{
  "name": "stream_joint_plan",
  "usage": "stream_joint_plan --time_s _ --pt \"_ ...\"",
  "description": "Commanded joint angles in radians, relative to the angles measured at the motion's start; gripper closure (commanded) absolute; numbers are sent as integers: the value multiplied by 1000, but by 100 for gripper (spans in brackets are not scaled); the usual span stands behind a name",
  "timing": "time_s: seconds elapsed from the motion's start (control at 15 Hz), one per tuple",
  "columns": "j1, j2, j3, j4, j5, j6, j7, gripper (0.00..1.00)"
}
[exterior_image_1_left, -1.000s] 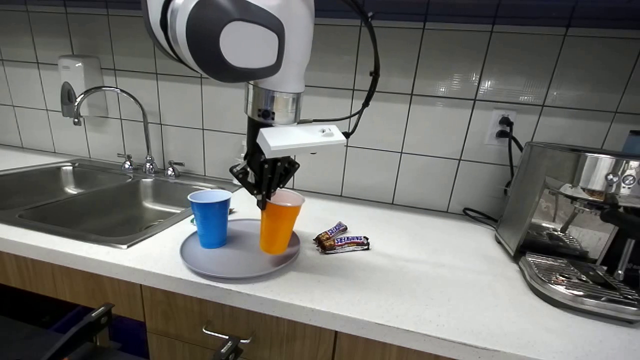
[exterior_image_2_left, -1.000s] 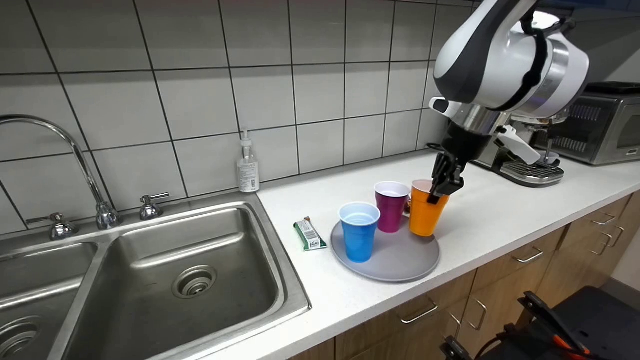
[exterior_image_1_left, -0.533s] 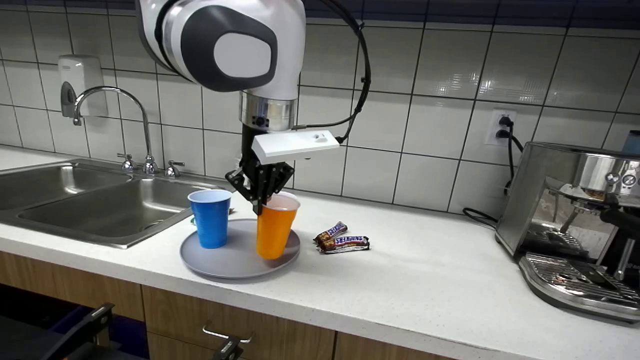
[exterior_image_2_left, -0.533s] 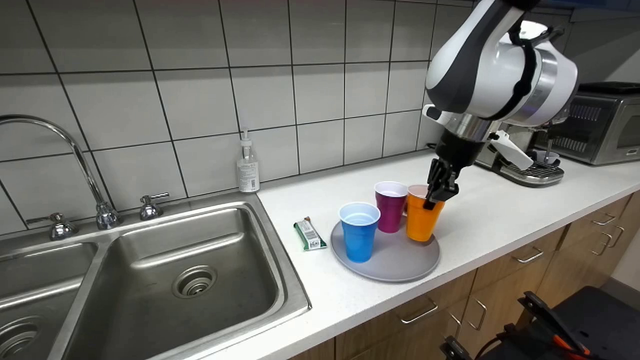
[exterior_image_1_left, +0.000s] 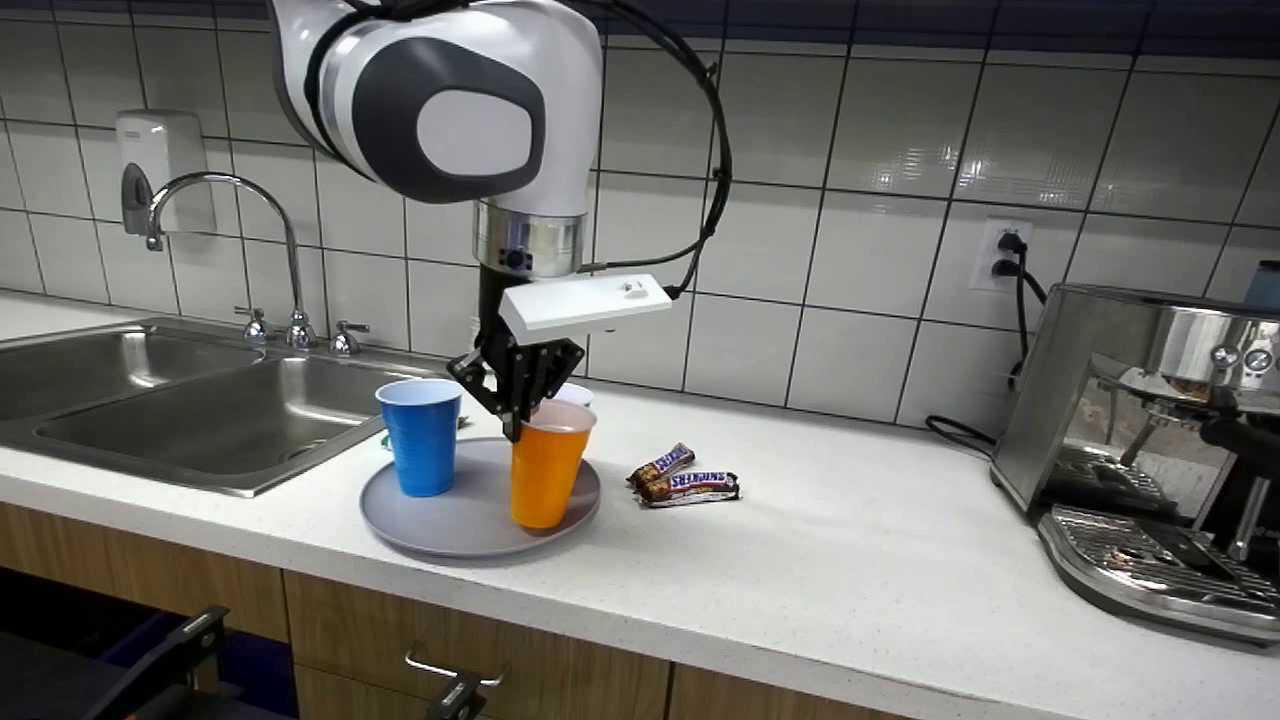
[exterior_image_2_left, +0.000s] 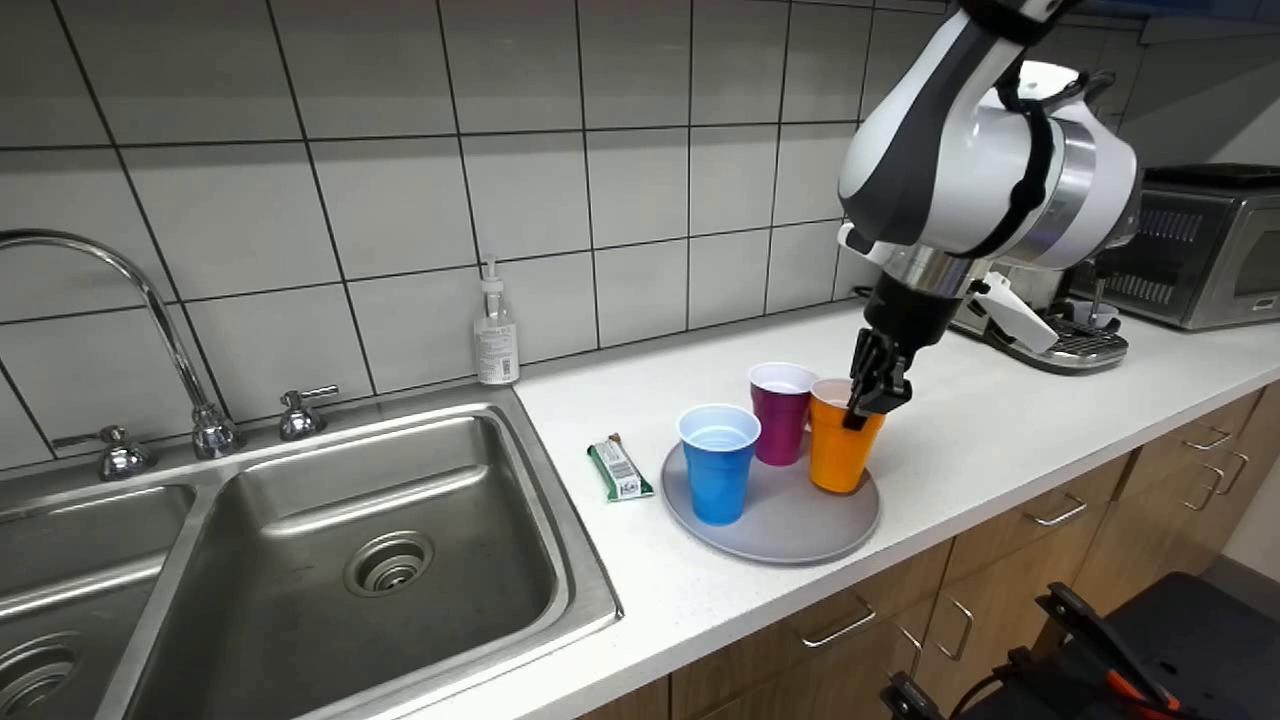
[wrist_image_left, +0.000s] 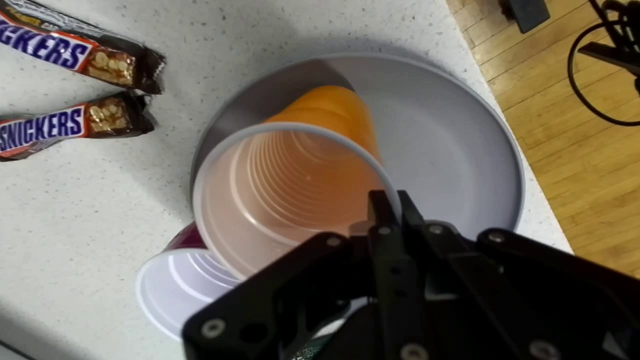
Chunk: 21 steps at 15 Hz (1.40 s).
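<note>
1. Pincer (wrist_image_left: 395, 209) closed on the rim of the orange cup (exterior_image_1_left: 548, 475), which sits tilted below it.
2. Since a second ago, cup lowered toward the plate (exterior_image_2_left: 780, 535) beneath the pincer; descent appears nearly complete, contact unconfirmed.

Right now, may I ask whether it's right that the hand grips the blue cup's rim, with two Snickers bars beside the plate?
Only the color is wrong: the wrist view shows the hand gripping the orange cup by its rim, with two Snickers bars beside the plate.
</note>
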<state>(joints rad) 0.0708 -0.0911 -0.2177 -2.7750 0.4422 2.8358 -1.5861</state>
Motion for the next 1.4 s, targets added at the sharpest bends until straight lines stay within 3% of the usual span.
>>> stream_joint_plan --time_s 0.0,0.4,0.47,0.6,1.13,1.33 --pt "7 19 12 0 56 44 -66 99" --pt "17 37 13 0 108 60 -116 99" --pt "17 41 14 0 114 64 -121 70" --pt "18 45 14 0 125 66 -130 62" --pt "16 25 7 0 129 36 -134 2" --pt "5 3 2 1 104 15 -110 0"
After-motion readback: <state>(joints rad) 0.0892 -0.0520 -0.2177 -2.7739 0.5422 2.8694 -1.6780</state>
